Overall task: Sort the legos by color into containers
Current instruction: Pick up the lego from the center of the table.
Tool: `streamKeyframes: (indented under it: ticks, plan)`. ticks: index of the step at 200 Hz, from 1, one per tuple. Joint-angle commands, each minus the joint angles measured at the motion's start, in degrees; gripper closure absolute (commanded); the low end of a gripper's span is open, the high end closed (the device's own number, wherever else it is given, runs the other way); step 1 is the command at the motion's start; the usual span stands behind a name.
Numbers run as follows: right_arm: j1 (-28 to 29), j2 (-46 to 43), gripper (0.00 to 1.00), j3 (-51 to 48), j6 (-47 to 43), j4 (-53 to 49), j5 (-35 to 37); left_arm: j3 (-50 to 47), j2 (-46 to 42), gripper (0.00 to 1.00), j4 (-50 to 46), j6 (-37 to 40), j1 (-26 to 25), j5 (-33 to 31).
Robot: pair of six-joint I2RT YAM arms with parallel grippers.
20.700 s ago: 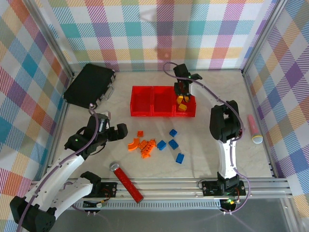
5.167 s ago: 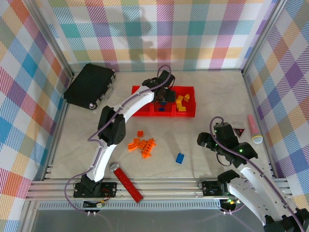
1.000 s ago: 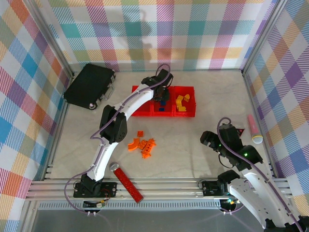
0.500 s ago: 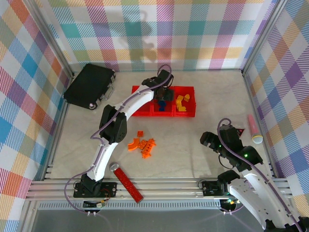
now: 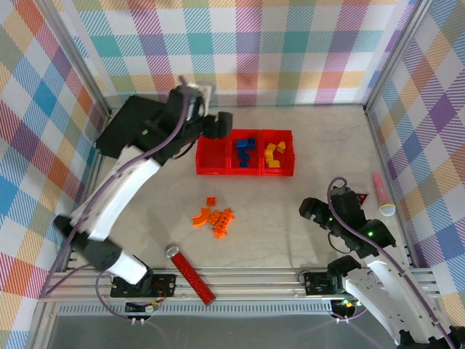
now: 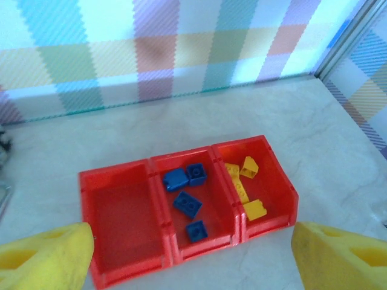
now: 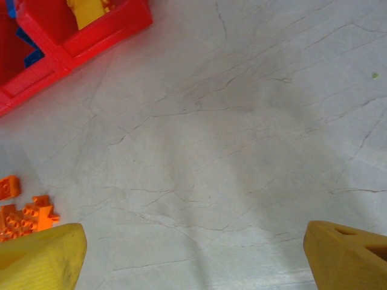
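Status: left gripper (image 5: 218,123) is raised over the far-left part of the marble-look table (image 5: 290,240), just off the left end of the three joined red open-topped plastic bins (image 5: 245,171). In its wrist view the yellow fingers (image 6: 45,254) stand wide apart with nothing between them. Right gripper (image 5: 311,211) sits low toward the near-right of the table, jaws also spread and empty. Bin contents: four small blue plastic bricks (image 6: 187,204) in the middle bin, a few small yellow plastic bricks (image 6: 254,209) in the right bin, and the left bin (image 6: 124,223) is bare. What's left looks like the cluster of small orange plastic lego bricks (image 5: 216,219), some curved, loose on the table between the bins and the near edge, well apart from both. The key relation is that the cluster lies nearward of the left gripper, almost straight back toward the arm bases, and leftward of the right gripper at about the same depth. The right wrist view catches them at its lower-left edge (image 7: 24,220). The cluster's spread runs roughly parallel to the near edge. My read is that the right gripper is lower and closer to grasp height, but the bare bin is on the left arm's side, so either could take it. A long red studded bar with a silver end (image 5: 190,275) lies near the near edge and isn't part of the sort.
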Motion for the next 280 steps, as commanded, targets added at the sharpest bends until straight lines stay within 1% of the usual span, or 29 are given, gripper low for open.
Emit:
streamKeyframes:
  ticks: [1, 20, 38, 55, 64, 73, 87, 111, 128, 135, 155, 182, 205, 231, 280]
  plan:
    - [-0.3, 0.3, 0.07, 0.3, -0.6, 2.5, -4.2, -13.3, -4.6, 0.15, -7.5, -3.0, -0.2, -1.8]
    - [-0.4, 1.8, 0.07, 0.7, -0.6, 2.5, -6.7, -23.9, -10.7, 0.14, -8.6, -6.9, -0.2, -0.6]
    - [-0.4, 4.7, 0.08, 1.9, -0.8, 2.0, -8.4, -30.8, -14.7, 0.13, -7.7, -9.5, -0.2, 0.9]
    - [-0.4, 7.2, 0.08, 2.9, -0.1, 1.9, -8.8, -34.2, -16.8, 0.11, -6.4, -10.0, -0.2, 2.1]
    - [-0.3, 7.9, 0.08, 3.0, 1.0, 2.2, -8.8, -34.7, -16.9, 0.11, -6.5, -9.7, -0.2, 1.7]
    - [-0.3, 8.2, 0.08, 2.5, 2.7, 2.7, -9.0, -35.0, -16.4, 0.07, -7.0, -9.5, -0.2, 0.9]
    - [-0.4, 7.8, 0.08, -0.1, 6.1, 4.5, -10.8, -34.8, -14.2, 0.05, -7.7, -8.7, -0.2, 0.9]
    - [-0.3, 6.0, 0.08, -4.1, 11.5, 6.6, -13.1, -34.5, -9.5, 0.04, -7.0, -6.7, -0.2, 2.7]
    - [-0.4, 4.2, 0.08, -5.3, 13.8, 5.3, -13.3, -33.3, -5.6, 0.02, -7.3, -6.6, 0.0, 4.2]
    - [-0.4, 3.8, 0.08, -5.2, 13.8, 4.7, -13.4, -32.7, -4.0, 0.00, -7.3, -6.8, 0.2, 4.9]
    - [-0.4, 3.9, 0.08, -4.0, 12.2, 3.8, -13.3, -31.8, 0.0, 0.00, -5.8, -7.3, 0.5, 6.2]
    - [-0.4, 9.1, 0.08, -0.3, 7.5, 3.1, -12.8, -30.4, 5.2, 0.00, -2.5, -8.8, 0.8, 9.0]
    - [-0.4, 15.3, 0.08, 2.8, 3.5, 3.5, -13.2, -28.7, 9.9, 0.06, -1.1, -9.6, 0.8, 9.3]
    - [-0.3, 20.5, 0.08, 5.1, 1.2, 4.8, -14.5, -27.5, 13.9, 0.12, 0.5, -10.2, 0.9, 9.2]
    - [-0.3, 23.4, 0.08, 5.8, 0.2, 6.3, -14.6, -25.5, 19.4, 0.20, -0.4, -11.9, 0.8, 6.3]
